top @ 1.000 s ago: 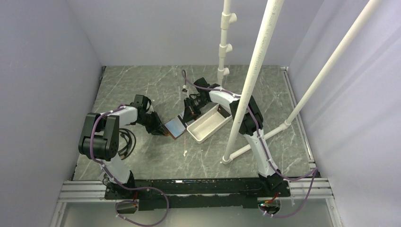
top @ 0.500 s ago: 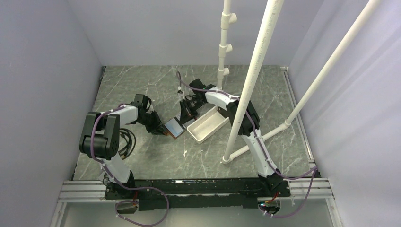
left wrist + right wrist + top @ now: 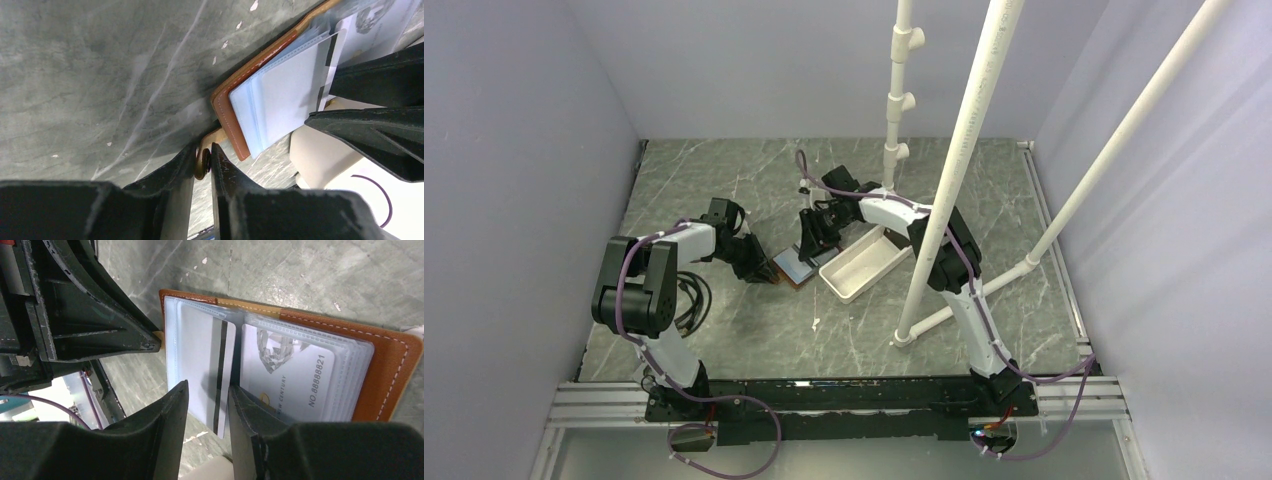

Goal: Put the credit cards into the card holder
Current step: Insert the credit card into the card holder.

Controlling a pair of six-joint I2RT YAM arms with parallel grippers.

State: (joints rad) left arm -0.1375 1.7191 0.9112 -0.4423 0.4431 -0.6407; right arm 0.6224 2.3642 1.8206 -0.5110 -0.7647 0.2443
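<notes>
The card holder (image 3: 790, 270) lies opened flat near the middle of the counter (image 3: 724, 190), with the white tray (image 3: 865, 262) just beside it at its 3 o'clock. The left pincer (image 3: 202, 161) reaches in from the holder's 9 o'clock, its jaws pressed nearly together on the small brown snap tab (image 3: 204, 150) that sticks out from the leather edge. The right pincer (image 3: 207, 388) hangs over the open holder from about 1 o'clock. Its jaws are spread and grip nothing. Seen from the right wrist, they stand either side of a pale card with a dark stripe (image 3: 205, 350). This striped card sits in the clear sleeves (image 3: 172, 340) of the half nearer the left pincer, and its lower end pokes past the holder's edge. In the other half, at the striped card's 3 o'clock, a second pale card with printed numbers (image 3: 287, 375) lies tucked among more clear sleeves, with brown stitched leather showing beyond it.
</notes>
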